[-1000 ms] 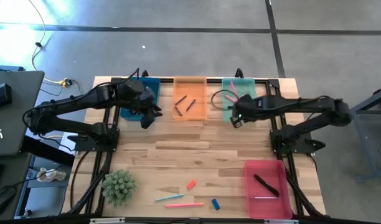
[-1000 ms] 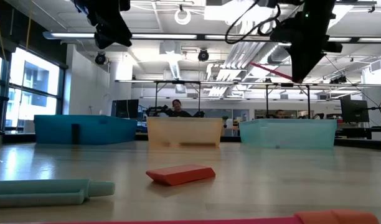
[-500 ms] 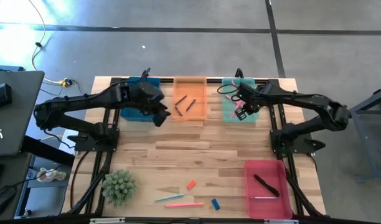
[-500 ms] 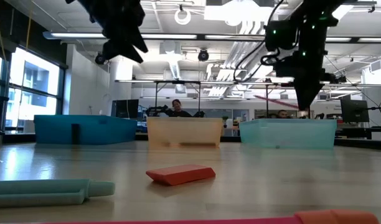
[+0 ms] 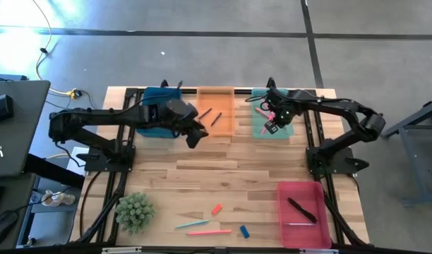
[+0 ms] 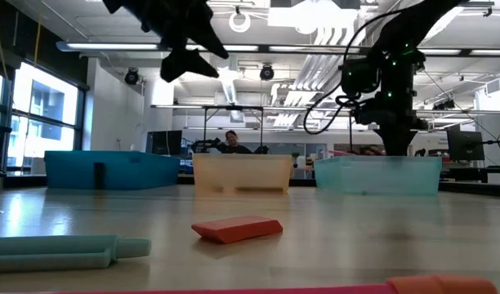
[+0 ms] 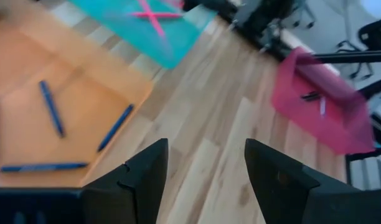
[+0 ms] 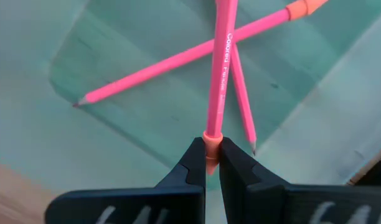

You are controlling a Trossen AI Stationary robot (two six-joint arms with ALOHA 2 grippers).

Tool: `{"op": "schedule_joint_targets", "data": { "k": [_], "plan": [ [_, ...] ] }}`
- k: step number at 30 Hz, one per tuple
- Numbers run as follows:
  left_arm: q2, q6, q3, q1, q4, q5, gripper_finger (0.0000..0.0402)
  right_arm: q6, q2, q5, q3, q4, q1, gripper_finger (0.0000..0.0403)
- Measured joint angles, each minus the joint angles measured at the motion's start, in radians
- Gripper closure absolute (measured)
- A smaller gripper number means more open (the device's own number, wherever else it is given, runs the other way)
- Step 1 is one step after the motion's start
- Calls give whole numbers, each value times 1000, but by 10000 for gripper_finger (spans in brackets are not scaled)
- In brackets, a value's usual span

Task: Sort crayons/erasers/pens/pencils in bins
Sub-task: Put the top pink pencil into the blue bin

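While the right gripper (image 8: 212, 163) pinches a pencil (image 8: 220, 74) over the green-teal bin (image 8: 66, 124)

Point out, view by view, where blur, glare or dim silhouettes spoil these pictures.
Left wrist view: motion blur smears the orange plastic tray and the red-pink tray. Low view: the arms are black silhouettes against bright ceiling lights; the nearby light blue pencil is soft. High view: glare whitens the floor at top left. Right wrist view: the salmon-pink pencil is sharp.

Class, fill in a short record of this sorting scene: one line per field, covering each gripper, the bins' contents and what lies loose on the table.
left gripper: open, empty, beside orange bin
right gripper: shut on pink pencil, over green-teal bin
orange bin: dark crayons
red-pink bin: black pen
loose near front edge: orange-red eraser, blue eraser, light blue pencil
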Motion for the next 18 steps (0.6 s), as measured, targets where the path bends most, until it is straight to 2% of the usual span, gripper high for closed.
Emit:
{"op": "schedule_joint_targets", "data": {
  "k": [7,11,14,18],
  "plan": [
    [4,6,0,-89,96,-86,202,-64,53,0,0,4,-33,402],
    [4,7,8,-141,122,-97,202,-82,55,0,0,14,-43,396],
    [4,20,38,-179,119,-112,203,-87,55,0,0,18,-43,375],
    [4,41,72,-222,107,-190,203,-105,55,2,0,23,-43,330]
  ]
}}
